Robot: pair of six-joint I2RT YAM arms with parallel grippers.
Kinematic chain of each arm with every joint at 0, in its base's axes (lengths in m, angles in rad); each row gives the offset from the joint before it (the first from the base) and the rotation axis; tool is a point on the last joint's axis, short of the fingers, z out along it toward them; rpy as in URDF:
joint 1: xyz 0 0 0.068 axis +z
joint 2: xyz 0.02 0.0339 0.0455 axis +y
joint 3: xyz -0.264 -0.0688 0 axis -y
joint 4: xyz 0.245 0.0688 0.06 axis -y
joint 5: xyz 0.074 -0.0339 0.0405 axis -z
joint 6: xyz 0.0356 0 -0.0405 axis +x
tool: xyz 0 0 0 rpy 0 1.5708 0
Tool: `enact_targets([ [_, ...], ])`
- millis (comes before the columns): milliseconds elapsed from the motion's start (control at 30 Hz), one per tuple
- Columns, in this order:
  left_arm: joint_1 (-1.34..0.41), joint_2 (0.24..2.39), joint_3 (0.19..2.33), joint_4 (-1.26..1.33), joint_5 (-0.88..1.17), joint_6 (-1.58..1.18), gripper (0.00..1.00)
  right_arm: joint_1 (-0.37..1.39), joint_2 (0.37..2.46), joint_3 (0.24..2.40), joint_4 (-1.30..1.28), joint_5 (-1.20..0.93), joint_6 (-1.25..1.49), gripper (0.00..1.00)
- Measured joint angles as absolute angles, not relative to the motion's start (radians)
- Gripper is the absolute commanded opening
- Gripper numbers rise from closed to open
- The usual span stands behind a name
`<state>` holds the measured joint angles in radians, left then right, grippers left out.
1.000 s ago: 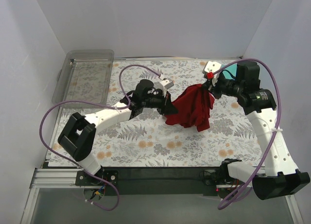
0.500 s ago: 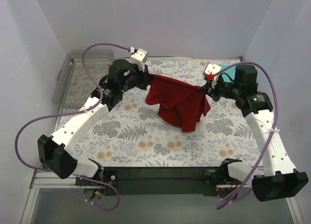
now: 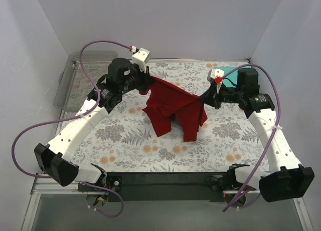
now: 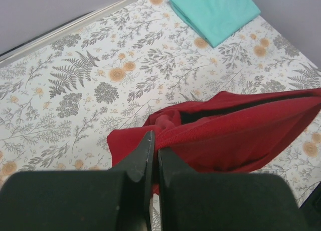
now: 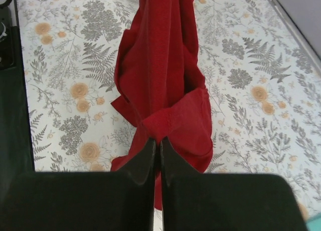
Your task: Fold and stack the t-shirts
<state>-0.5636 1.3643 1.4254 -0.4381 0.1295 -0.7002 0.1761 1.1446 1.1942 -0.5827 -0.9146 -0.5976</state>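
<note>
Your left gripper (image 4: 155, 146) has its fingers clamped on one edge of the red shirt (image 3: 170, 108), and your right gripper (image 5: 157, 143) pinches another edge likewise, so the cloth hangs stretched between them mid-frame in the top view. A second ago the left gripper sat low near the centre; now it is at the upper left and the shirt has spread wider. The folded teal shirt (image 4: 213, 10) lies at the upper right, mostly hidden behind the right arm (image 3: 268, 136) from above.
</note>
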Motion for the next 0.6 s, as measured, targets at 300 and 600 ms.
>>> enact_targets([
  [300, -0.548, 1.348, 1.399, -0.464, 0.205, -0.720, 0.00, 0.168, 1.237, 1.129, -0.581, -0.958, -0.583, 0.01],
  [600, -0.538, 1.181, 1.040, -0.507, 0.443, -0.893, 0.00, 0.163, 1.164, 1.034, -0.748, -0.772, -0.817, 0.01],
])
